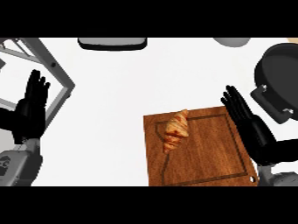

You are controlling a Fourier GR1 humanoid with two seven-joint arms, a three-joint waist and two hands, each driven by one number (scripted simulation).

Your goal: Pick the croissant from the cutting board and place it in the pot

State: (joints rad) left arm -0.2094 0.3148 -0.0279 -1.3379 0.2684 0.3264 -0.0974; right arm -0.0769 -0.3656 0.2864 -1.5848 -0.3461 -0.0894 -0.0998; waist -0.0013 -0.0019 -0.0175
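A golden-brown croissant (175,130) lies on the upper left part of a wooden cutting board (202,162). The black pot (292,78) stands at the right edge, its grey handle (272,104) pointing down toward the board. My right hand (258,131) is open, fingers straight, over the board's right edge between the croissant and the pot handle; it touches neither. At the left side my left hand (27,113) rests open with fingers up, far from the board.
A grey metal frame (48,65) sits at the upper left behind my left hand. A dark grey object (112,43) lies at the top centre and a pale round object (232,41) at the top right. White counter (112,109) spreads between my hands.
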